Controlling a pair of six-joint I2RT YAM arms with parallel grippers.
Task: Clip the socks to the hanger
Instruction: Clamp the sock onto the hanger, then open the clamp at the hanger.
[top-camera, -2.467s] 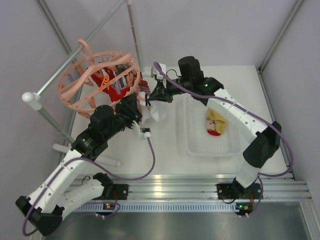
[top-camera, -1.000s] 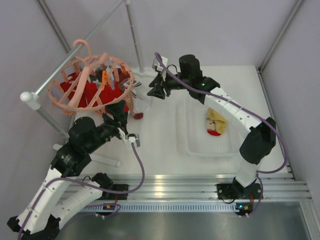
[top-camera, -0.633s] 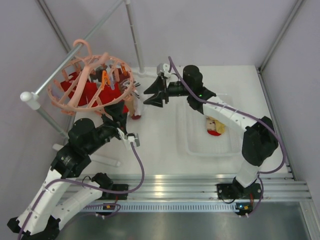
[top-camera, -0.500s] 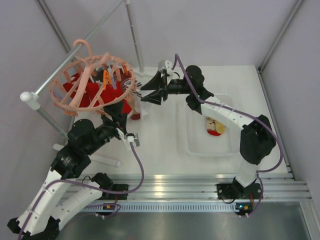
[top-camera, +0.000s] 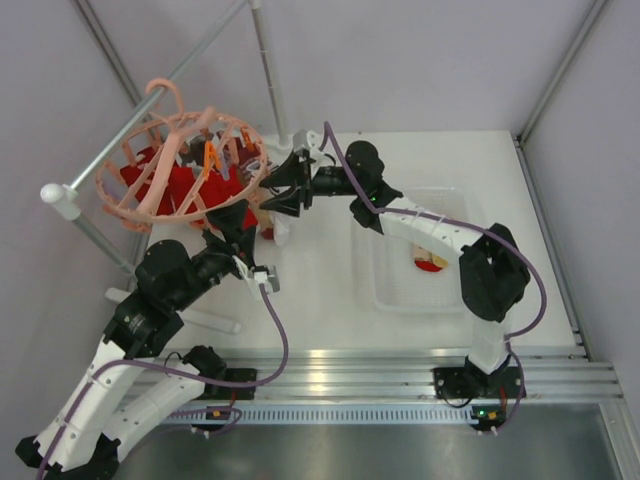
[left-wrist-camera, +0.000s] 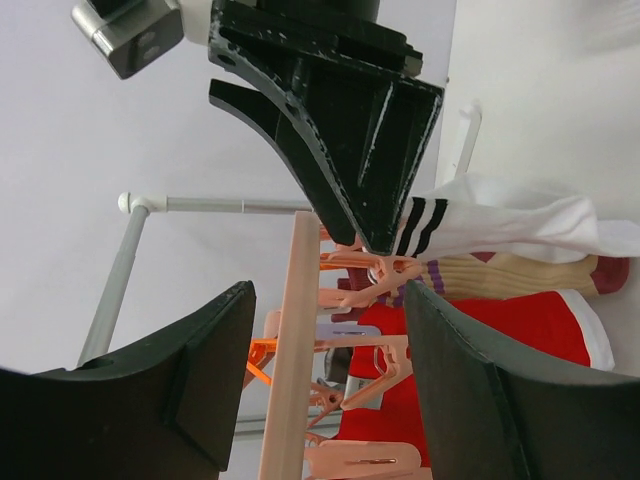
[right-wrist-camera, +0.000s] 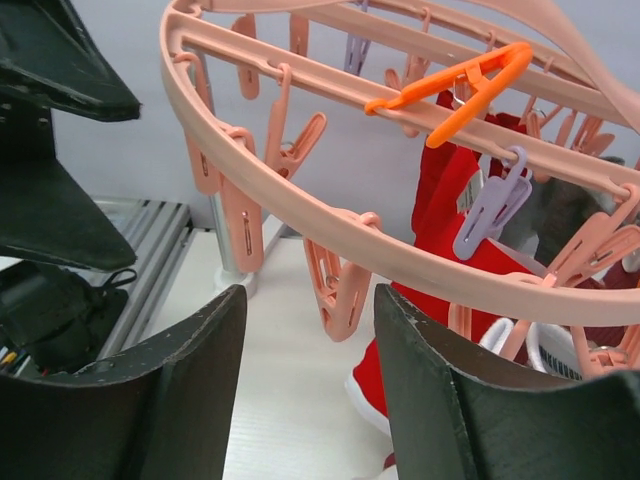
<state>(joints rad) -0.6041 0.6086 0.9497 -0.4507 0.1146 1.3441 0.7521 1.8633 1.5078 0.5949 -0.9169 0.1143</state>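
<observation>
My right gripper (right-wrist-camera: 308, 300) is reaching further left than before, jaws spreading astride the hanger (right-wrist-camera: 300, 213) rim; my left gripper (left-wrist-camera: 330, 310) is gaping around it too.

Bright even diffuse overhead light, faint soft shadows on white counter (top-camera: 330, 290), mild sheen on grey brushed-metal front strip (top-camera: 400, 455), top view sharp, left end effector's black fingers (left-wrist-camera: 470, 400) slightly soft near wrist lens

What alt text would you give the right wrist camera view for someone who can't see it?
The ring of the peach-pink hanger arcs across the frame, clips dangling from it, one orange clip on top and a red sock hanging behind. Below, the right gripper stands open and empty.
</observation>
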